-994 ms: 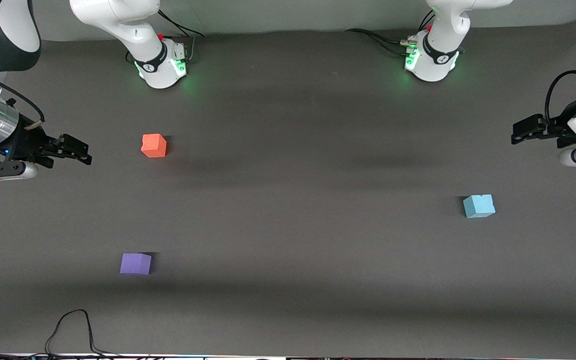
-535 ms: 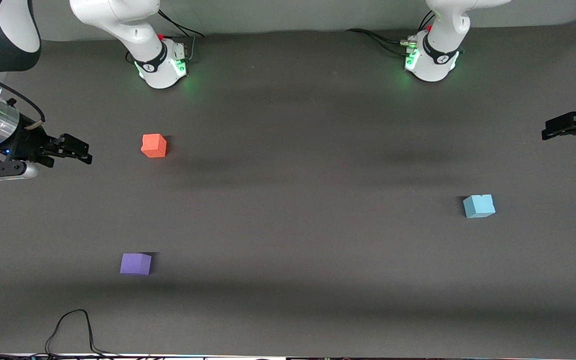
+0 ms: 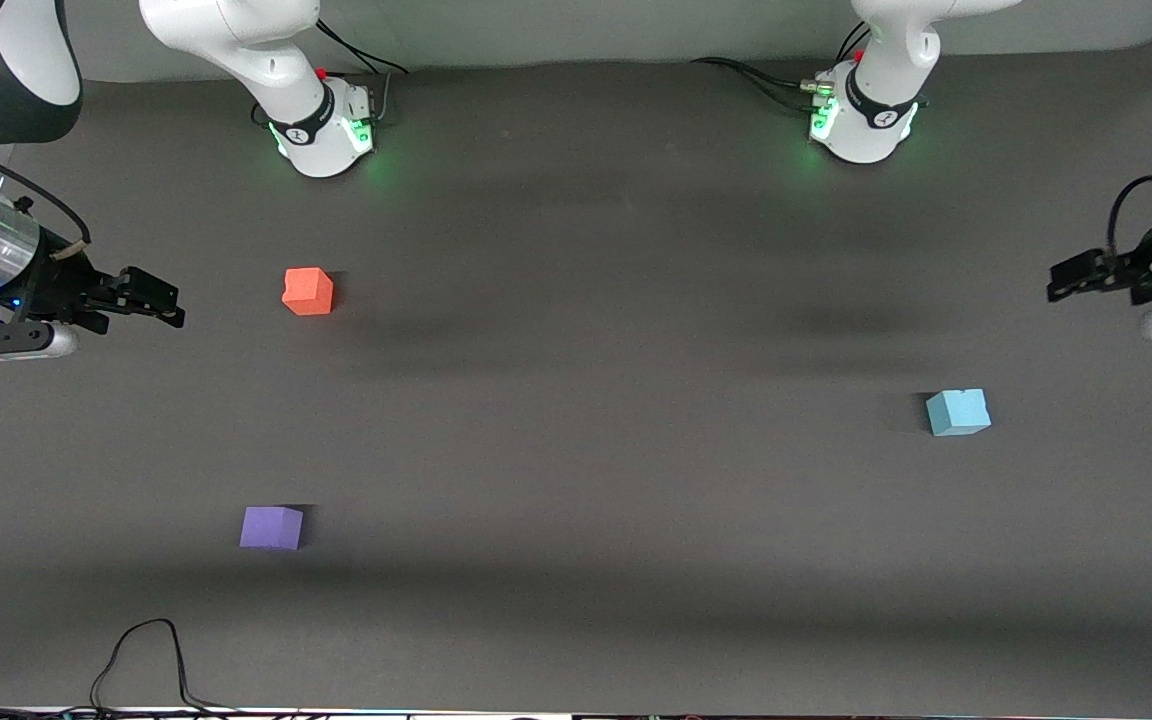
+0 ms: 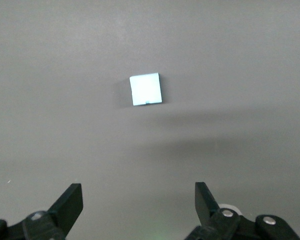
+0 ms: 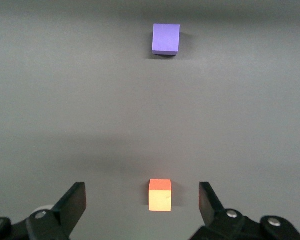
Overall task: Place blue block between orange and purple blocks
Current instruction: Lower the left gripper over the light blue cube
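Now, blue block (image 3: 958, 412) flat w/ notch up, left gripper (image 4: 138, 201) spread, right gripper (image 5: 142, 201) spread.

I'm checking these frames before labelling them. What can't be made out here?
- Front view: the left gripper sits at the frame edge, its arm cut off.
- Front view: the right gripper shows side-on, so its finger gap is unreadable there; its wrist view shows it open.
- Left wrist view: the blue block shows only its top; its sides are hidden.
- Right wrist view: the purple block shows only two of its faces, like the orange block.

left hand (image 3: 1071, 280) back in over table edge, fingers apart, blocks unmoved
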Controlling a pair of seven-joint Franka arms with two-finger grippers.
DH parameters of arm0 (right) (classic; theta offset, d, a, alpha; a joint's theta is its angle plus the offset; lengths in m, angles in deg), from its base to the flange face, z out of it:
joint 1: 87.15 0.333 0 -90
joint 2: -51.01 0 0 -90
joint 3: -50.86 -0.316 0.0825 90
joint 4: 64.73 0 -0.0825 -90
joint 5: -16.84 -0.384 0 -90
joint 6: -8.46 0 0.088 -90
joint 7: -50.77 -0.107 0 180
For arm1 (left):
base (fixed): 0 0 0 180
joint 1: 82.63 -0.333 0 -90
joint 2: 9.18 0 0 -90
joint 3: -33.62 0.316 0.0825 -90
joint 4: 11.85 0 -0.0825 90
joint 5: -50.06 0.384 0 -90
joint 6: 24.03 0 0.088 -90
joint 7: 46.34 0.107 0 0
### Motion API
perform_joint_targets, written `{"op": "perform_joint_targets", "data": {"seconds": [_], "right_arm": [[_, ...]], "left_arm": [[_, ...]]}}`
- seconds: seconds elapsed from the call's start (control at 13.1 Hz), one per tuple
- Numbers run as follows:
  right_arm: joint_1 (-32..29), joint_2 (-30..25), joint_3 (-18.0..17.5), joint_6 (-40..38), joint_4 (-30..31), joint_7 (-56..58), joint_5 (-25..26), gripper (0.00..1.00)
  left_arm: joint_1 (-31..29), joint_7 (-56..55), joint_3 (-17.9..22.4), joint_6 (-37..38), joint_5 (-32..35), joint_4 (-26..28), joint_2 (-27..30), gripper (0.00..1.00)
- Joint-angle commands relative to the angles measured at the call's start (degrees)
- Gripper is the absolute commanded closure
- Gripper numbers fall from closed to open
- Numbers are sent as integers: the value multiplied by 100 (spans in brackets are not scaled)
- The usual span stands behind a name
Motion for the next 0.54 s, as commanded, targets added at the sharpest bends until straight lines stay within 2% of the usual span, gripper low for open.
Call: {"op": "perform_joint_targets", "data": {"seconds": [0.0,0.46], "right_arm": [[59,-74,12,-4,66,-134,103,0],[59,-74,12,-4,66,-134,103,0]], "left_arm": [[24,67,0,-809,80,541,-281,0],[-11,76,0,-2356,133,718,-1538,0]]}}
